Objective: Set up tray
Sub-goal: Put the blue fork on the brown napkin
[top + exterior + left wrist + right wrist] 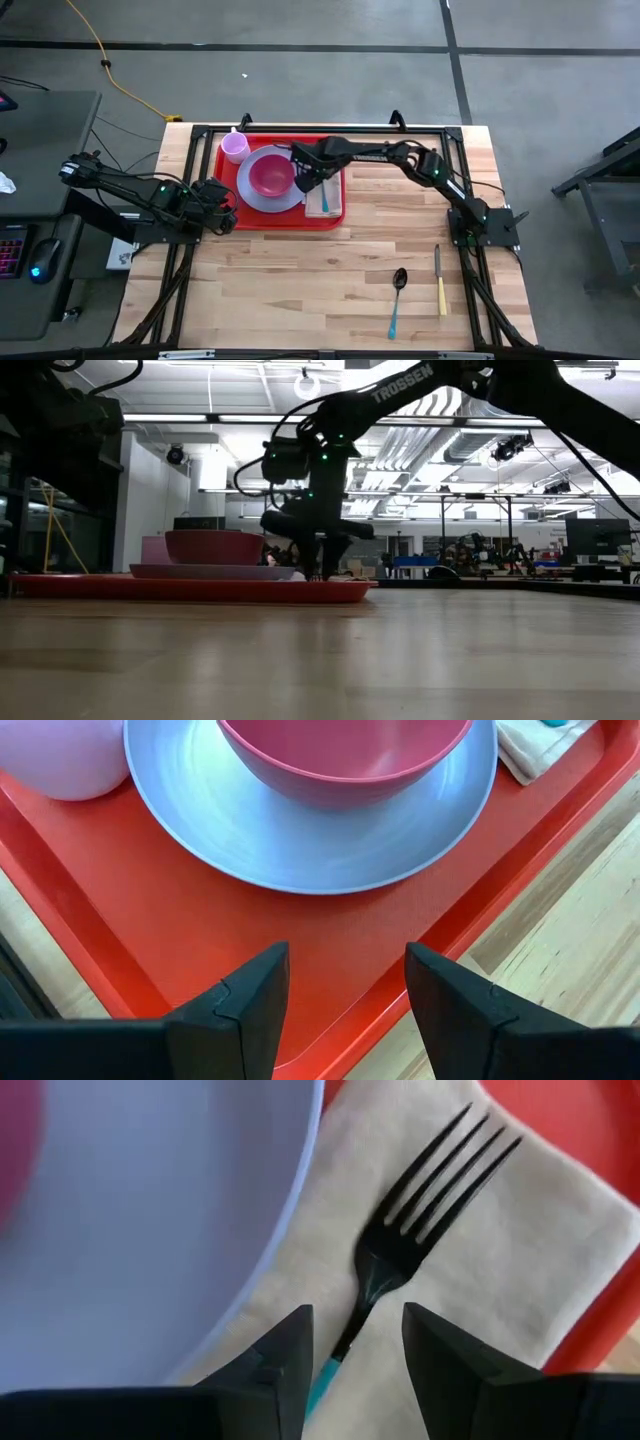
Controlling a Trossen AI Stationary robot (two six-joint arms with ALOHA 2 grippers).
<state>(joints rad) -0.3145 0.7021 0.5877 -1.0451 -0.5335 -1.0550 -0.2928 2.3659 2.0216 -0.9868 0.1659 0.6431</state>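
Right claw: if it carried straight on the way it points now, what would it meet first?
Probably the black-tined fork with a teal handle, lying on the cream cloth napkin in the red plastic tray; the open right claw straddles its handle.

Bare table (300, 290) beside spoon (397, 295)

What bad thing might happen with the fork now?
The right gripper hangs open just over the fork, which lies on the napkin beside the plate. If the fingers rise crooked, they might drag the fork or bunch up the napkin. The left gripper, open at the tray corner, might nudge the tray.
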